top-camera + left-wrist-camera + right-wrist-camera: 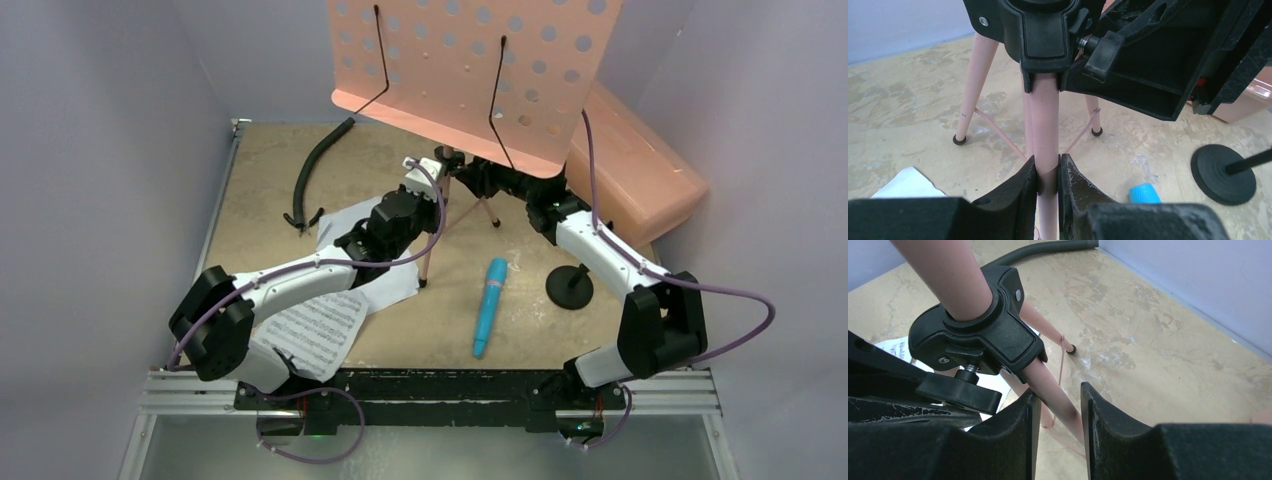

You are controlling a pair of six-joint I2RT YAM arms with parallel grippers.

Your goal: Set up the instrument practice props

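The pink perforated music stand (470,70) stands on its tripod at the back centre. My left gripper (428,172) is shut on one pink tube of the stand (1045,125), just below the black hub (1043,35). My right gripper (480,180) is part shut, its jaws either side of a pink tripod leg (1048,385) below the hub (983,335). Two white sheet-music pages (320,325) lie under my left arm. The blue toy microphone (490,305) lies flat at front centre. The black round-base mic stand (570,287) stands right of it.
A curved black hose (318,170) lies at the back left. A large translucent pink box (640,175) sits at the back right behind my right arm. Purple walls close in both sides.
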